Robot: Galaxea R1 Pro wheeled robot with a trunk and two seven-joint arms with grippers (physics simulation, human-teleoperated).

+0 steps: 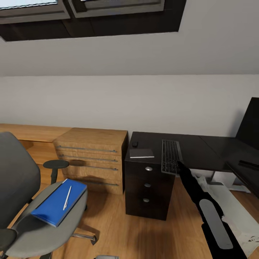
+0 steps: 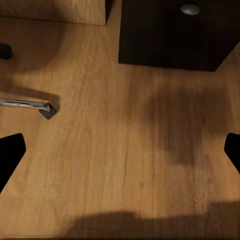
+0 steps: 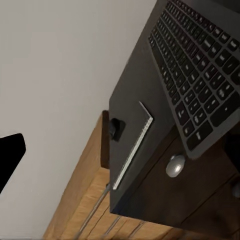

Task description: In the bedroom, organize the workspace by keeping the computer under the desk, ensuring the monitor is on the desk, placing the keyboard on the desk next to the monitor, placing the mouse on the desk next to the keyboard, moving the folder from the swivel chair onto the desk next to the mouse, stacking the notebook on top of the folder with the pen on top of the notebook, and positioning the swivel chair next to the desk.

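The keyboard (image 1: 170, 156) lies on the surface (image 1: 201, 147), its near end overhanging the front edge above the drawer unit (image 1: 147, 187). The right fingers (image 1: 178, 164) reach up to that overhanging end; whether they grip it I cannot tell. Toward the surface's left edge lie the notebook (image 1: 141, 153) and, behind it, the mouse (image 1: 135, 144). The left fingers (image 2: 11, 156) are spread wide over bare floor (image 2: 115, 150). The folder (image 1: 57, 203), with the pen (image 1: 67, 197) on top, rests on the swivel chair (image 1: 21, 194).
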